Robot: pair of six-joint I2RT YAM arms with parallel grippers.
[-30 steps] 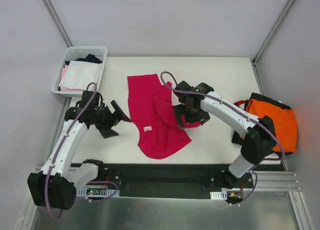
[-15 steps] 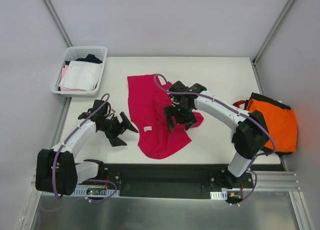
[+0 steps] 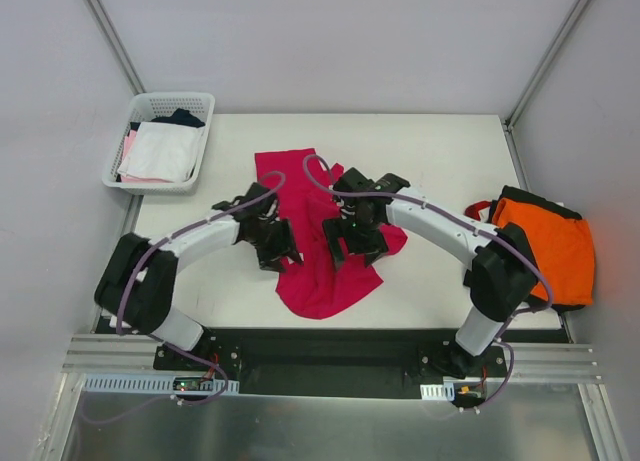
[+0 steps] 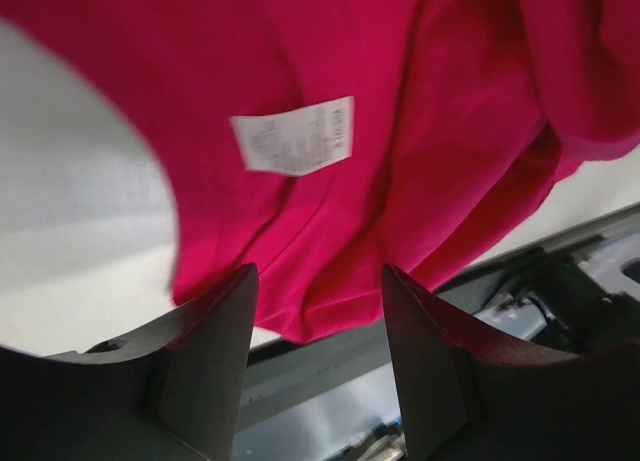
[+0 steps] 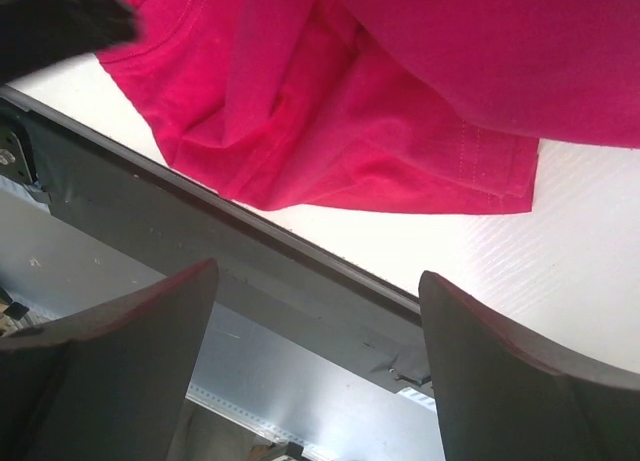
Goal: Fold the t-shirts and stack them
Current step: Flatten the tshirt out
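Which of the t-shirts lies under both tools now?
The crimson-magenta t-shirt with the white neck label, crumpled in the middle. The orange t-shirt lies apart at the right edge.

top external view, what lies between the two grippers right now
Only the crumpled crimson-magenta cloth t-shirt lies between the left gripper and the right gripper. The top external view shows this.

I see one shirt [image 3: 300, 196] spread in the middle of the bench [image 3: 440, 151]. A basket [image 3: 200, 103] with clothes [image 3: 160, 151] in it sits at the far left corner. A stack of shirts [image 3: 555, 246] lies at the right edge.
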